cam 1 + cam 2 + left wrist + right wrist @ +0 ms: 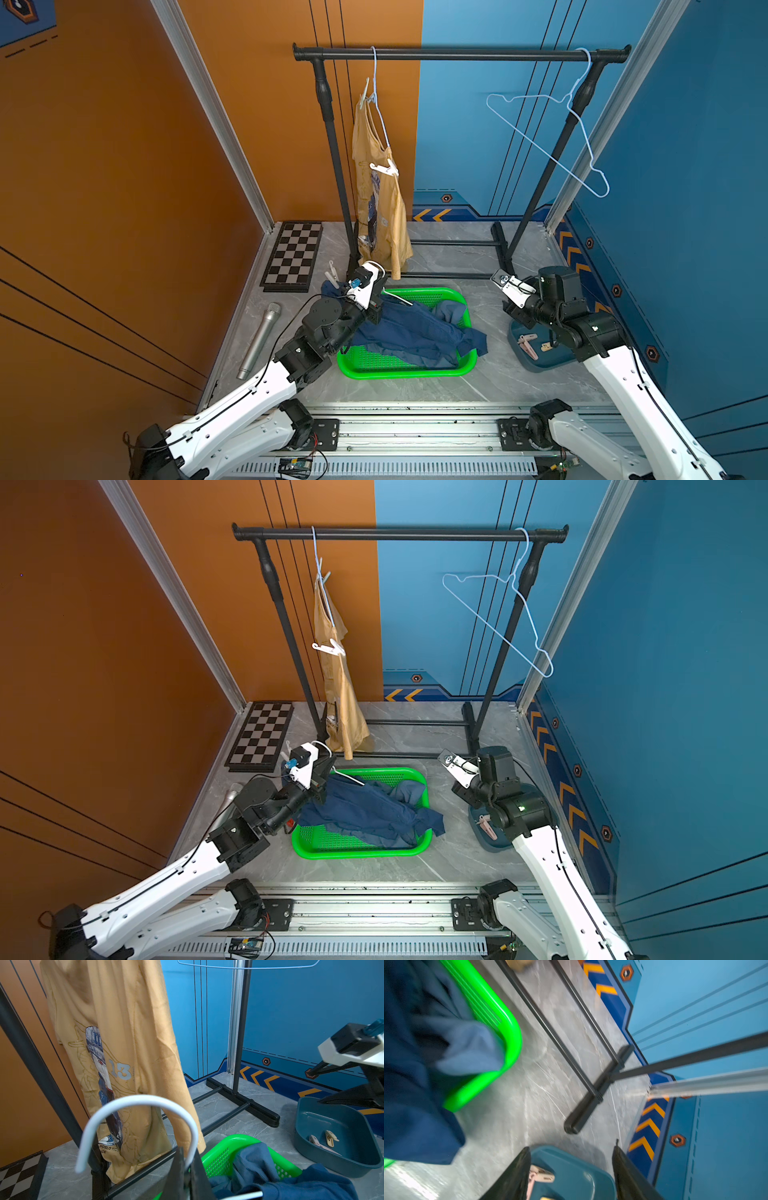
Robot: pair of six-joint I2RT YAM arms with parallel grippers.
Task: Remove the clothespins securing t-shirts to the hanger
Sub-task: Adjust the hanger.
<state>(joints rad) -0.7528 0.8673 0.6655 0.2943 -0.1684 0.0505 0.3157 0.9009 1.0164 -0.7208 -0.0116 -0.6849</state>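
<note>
The mustard-yellow t-shirt (380, 199) hangs on a hanger from the rack, with a white clothespin (384, 168) at its shoulder and a pale one (365, 97) near the hook. A navy t-shirt (407, 332) and a slate-blue t-shirt (453, 311) lie in the green basket (399, 372). A white clothespin (331, 271) sticks up from the navy cloth at the basket's far left. My left gripper (189, 1153) is shut on the white hanger hook (145, 1100). My right gripper (572, 1147) stands open and empty over the teal tray (571, 1172), which holds loose clothespins (330, 1137).
An empty hanger (552, 137) hangs at the right end of the black rack bar (457, 54). The rack's feet (500, 245) stand behind the basket. A chessboard (293, 255) and a silver microphone (259, 338) lie at the left.
</note>
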